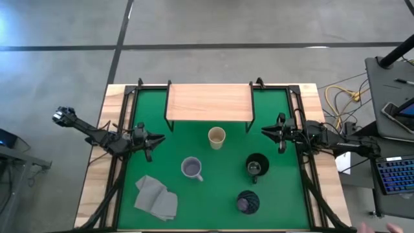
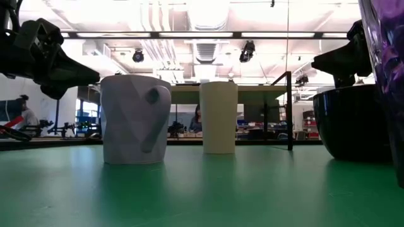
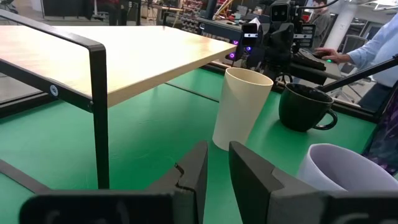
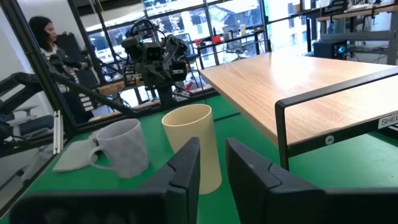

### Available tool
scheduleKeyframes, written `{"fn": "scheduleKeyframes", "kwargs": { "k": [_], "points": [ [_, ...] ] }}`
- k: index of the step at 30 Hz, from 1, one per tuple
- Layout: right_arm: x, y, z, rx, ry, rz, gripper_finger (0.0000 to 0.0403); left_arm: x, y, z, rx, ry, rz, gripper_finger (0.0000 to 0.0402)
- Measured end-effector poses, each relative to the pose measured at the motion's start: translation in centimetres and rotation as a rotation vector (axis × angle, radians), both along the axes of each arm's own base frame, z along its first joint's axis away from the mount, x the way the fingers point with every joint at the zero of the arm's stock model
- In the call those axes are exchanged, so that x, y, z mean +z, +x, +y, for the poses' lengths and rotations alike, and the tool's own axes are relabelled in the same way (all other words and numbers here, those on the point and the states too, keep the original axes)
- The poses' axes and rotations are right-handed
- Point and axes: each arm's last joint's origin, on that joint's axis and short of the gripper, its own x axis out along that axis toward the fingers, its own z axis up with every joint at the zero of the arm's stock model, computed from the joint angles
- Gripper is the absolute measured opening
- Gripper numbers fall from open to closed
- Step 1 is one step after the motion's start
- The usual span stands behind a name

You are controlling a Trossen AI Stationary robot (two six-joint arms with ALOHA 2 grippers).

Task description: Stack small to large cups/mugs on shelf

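1. No cup is on the shelf yet, so the step in hand is judged to be the first pick; all four stand on the green mat of the counter.
2. The cream cup stands just in front of the shelf, between the two arms.
3. The left claw hangs at the mat's left side with its fingers a little apart, holding nothing.
4. The right claw hangs at the right side, also slightly parted and empty.
5. To do it well, the claw should open wider, close across the cup's wall, and lift it clear of the shelf's black frame.
6. The grey mug is in the middle, the black mug to its right, the purple tumbler nearest the front edge.
7. Every cup looks empty where its inside shows; the tumbler's inside is hard to tell.
8. A folded cloth lies at the front left.
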Motion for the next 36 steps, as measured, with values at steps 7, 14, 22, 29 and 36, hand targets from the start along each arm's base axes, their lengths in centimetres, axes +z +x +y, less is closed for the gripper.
{"fn": "scheduleKeyframes", "kwargs": {
  "k": [7, 14, 22, 29, 36],
  "points": [
    [0.00, 0.00, 0.00, 0.000, 0.000, 0.000, 0.0074, 0.00, 0.00, 0.00, 0.000, 0.000, 0.000, 0.0052],
    [0.00, 0.00, 0.00, 0.000, 0.000, 0.000, 0.0079, 0.00, 0.00, 0.00, 0.000, 0.000, 0.000, 0.0052],
    [0.00, 0.00, 0.00, 0.000, 0.000, 0.000, 0.0069, 0.00, 0.00, 0.00, 0.000, 0.000, 0.000, 0.0052],
    [0.00, 0.00, 0.00, 0.000, 0.000, 0.000, 0.0075, 0.00, 0.00, 0.00, 0.000, 0.000, 0.000, 0.0052],
    [0.00, 0.00, 0.00, 0.000, 0.000, 0.000, 0.0078, 0.00, 0.00, 0.00, 0.000, 0.000, 0.000, 0.0052]
  ]
}}
